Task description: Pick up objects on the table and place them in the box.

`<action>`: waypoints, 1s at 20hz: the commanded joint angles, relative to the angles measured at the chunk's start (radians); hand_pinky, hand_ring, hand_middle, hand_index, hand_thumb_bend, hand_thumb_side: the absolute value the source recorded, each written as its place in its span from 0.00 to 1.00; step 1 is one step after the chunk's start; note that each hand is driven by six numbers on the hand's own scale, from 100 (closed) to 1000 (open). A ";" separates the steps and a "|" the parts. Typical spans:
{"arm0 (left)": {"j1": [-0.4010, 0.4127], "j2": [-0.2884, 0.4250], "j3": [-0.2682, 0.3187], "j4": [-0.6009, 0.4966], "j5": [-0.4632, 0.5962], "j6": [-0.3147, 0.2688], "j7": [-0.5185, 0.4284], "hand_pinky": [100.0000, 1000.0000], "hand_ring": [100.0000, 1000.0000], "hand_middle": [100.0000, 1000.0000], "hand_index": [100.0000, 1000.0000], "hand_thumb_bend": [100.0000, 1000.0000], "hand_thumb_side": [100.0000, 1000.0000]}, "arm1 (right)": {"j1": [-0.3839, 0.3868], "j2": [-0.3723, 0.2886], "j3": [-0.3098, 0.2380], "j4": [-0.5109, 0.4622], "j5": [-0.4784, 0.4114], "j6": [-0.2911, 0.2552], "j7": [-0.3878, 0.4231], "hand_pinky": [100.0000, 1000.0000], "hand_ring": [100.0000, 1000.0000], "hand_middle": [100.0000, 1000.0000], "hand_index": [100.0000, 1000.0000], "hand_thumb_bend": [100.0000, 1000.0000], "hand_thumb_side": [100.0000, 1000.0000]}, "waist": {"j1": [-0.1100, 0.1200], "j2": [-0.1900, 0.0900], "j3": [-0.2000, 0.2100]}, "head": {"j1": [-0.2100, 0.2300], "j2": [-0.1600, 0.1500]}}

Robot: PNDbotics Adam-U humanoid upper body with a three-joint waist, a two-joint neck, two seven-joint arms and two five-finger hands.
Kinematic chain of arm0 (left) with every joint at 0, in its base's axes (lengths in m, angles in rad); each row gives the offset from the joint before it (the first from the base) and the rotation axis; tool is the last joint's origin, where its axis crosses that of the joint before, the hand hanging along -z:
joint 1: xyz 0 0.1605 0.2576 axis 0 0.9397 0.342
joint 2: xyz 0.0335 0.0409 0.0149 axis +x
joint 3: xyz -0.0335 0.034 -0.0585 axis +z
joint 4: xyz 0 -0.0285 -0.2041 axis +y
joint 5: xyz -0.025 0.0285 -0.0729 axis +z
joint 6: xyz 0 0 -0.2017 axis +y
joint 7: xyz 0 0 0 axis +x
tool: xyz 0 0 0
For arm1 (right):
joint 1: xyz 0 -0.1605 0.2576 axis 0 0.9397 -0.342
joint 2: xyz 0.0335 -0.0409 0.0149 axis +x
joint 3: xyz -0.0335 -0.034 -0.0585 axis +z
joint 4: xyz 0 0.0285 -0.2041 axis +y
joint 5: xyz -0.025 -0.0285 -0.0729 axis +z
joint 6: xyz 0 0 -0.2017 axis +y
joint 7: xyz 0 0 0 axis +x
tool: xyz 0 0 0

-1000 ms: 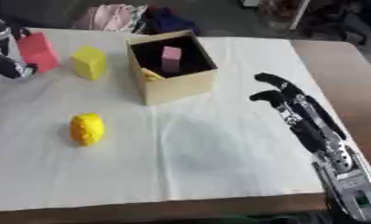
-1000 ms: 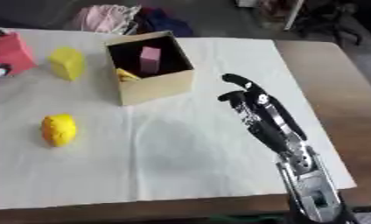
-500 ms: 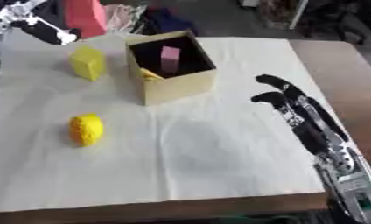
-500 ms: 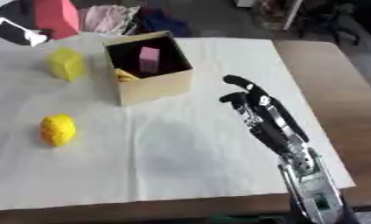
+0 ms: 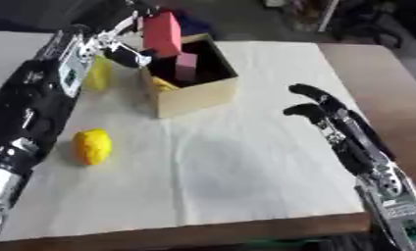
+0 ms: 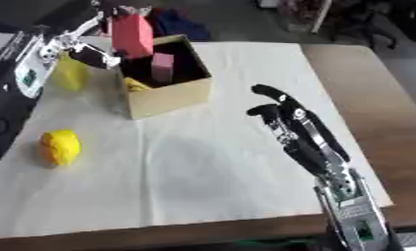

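In the left eye view, the left hand reaches in from the upper left, its black and silver arm running down the left side of the picture. Its fingers and thumb pinch a red rectangular block, which hangs tilted in the air over the far left corner of an open tan cardboard box. Inside the box a pink block stands upright, with a yellow piece lying beside it at the front wall. The box sits on a white cloth that covers most of the brown wooden tabletop. A yellow rectangular block stands on the cloth just left of the box, partly behind the left arm. A round yellow lemon-shaped object lies on the cloth nearer the front, well apart from the box. The right hand shows at the right side, above the cloth edge, its fingers relaxed and slightly bent, holding nothing.

In the right eye view, the same red block is pinched by the left hand above the box's left wall. The right hand hovers over the cloth, fingers spread and empty, well apart from the box. Dark and pink fabric lies beyond the tabletop's far edge.
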 commanded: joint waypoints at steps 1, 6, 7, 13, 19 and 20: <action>-0.014 -0.003 -0.009 0.000 -0.027 -0.018 0.007 0.71 0.58 0.69 0.91 0.11 0.10 | -0.014 -0.003 0.000 -0.009 -0.007 -0.003 0.003 0.86 0.72 0.89 0.92 0.00 0.79 | -0.010 -0.006 -0.002 | 0.001 0.005; -0.009 -0.003 -0.010 0.005 -0.072 -0.022 -0.008 0.77 0.68 0.79 0.95 0.18 0.10 | -0.015 -0.002 -0.001 -0.010 -0.007 -0.003 0.004 0.86 0.72 0.89 0.92 0.00 0.79 | -0.009 -0.006 -0.001 | -0.001 0.005; -0.008 -0.002 -0.010 0.005 -0.078 -0.021 -0.007 0.79 0.71 0.82 0.96 0.18 0.15 | -0.015 -0.003 -0.001 -0.010 -0.007 -0.003 0.004 0.86 0.72 0.89 0.92 0.00 0.79 | -0.009 -0.007 -0.001 | -0.001 0.005; -0.005 0.008 -0.009 -0.003 -0.077 -0.023 -0.010 0.83 0.77 0.89 0.99 0.20 0.56 | -0.015 -0.005 -0.003 -0.009 -0.006 -0.002 0.002 0.86 0.72 0.89 0.92 0.00 0.79 | -0.008 -0.007 0.004 | -0.004 0.005; -0.003 0.018 -0.014 -0.010 -0.084 -0.030 -0.033 0.86 0.81 0.93 1.00 0.34 0.61 | -0.013 -0.007 -0.004 -0.009 -0.006 -0.003 0.002 0.86 0.72 0.89 0.92 0.00 0.79 | -0.009 -0.008 0.008 | -0.007 0.005; -0.003 0.018 -0.014 -0.011 -0.089 -0.031 -0.039 0.87 0.81 0.93 1.00 0.35 0.61 | -0.013 -0.007 -0.004 -0.009 -0.006 -0.003 0.002 0.86 0.72 0.89 0.92 0.00 0.79 | -0.009 -0.008 0.008 | -0.008 0.005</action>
